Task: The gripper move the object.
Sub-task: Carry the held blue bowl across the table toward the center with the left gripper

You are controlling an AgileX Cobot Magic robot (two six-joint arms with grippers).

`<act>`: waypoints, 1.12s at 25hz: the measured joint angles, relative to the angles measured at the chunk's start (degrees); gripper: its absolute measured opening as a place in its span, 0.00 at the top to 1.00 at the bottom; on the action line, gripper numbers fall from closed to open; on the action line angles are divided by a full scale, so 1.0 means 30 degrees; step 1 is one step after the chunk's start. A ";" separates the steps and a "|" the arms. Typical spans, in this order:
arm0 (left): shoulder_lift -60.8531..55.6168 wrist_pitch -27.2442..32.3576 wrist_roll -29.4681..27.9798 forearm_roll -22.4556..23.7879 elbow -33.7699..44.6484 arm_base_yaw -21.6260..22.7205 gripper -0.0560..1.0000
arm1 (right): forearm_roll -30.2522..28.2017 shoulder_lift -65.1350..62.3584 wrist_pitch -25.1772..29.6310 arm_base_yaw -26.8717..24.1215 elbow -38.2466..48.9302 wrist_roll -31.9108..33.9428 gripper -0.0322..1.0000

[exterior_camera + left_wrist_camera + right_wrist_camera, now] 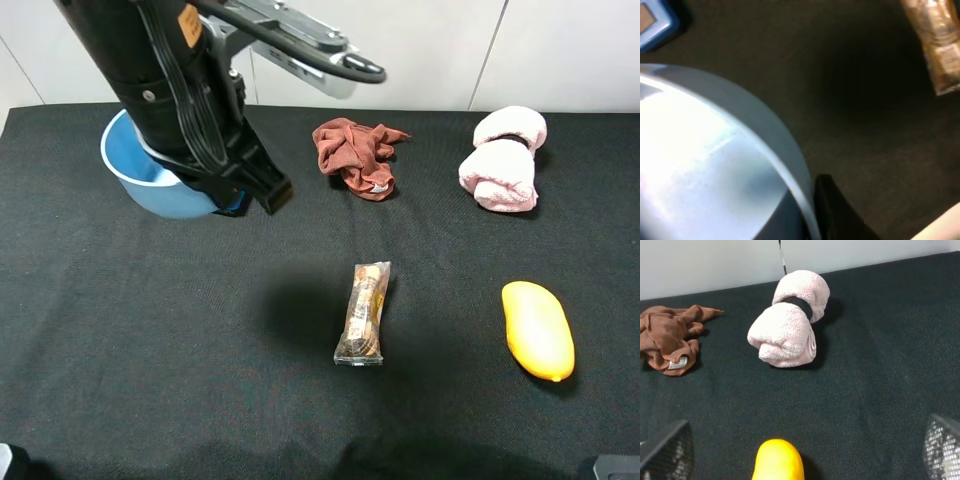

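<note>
The round light-blue bowl [145,172] is held up over the back left of the black table. My left arm reaches down over its right side, and the left gripper [248,196] is at the rim there. In the left wrist view the bowl's wall [715,165] fills the left part of the picture, and one black finger [836,212] presses on the outside of the rim; the other finger is hidden. The gripper looks shut on the bowl's rim. My right gripper [800,452] is open and empty, high over the table's right side, with its fingertips well above a yellow object [779,461].
A snack packet [363,313] lies mid-table. A brown cloth [355,152] and a rolled pink towel [505,158] lie at the back. The yellow object [538,330] lies front right. A blue rectangular box [652,25] sits by the bowl, mostly hidden under the arm.
</note>
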 joint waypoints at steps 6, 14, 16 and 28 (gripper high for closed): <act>0.0526 -0.0756 -0.0803 0.0177 0.0044 -0.1295 0.95 | 0.0000 0.0000 -0.0022 0.0000 0.0000 0.0000 0.30; 0.0706 -0.3344 -0.1714 -0.0025 0.2224 -0.1748 0.95 | 0.0000 0.0000 -0.0022 0.0000 0.0000 0.0000 0.30; 0.0706 -0.3987 -0.1892 -0.0095 0.3028 -0.1748 0.95 | 0.0000 0.0000 -0.0022 0.0000 0.0000 0.0000 0.30; 0.0977 -0.8104 -0.2152 -0.0540 0.5863 -0.1748 0.95 | 0.0000 0.0000 -0.0001 0.0000 0.0000 0.0000 0.30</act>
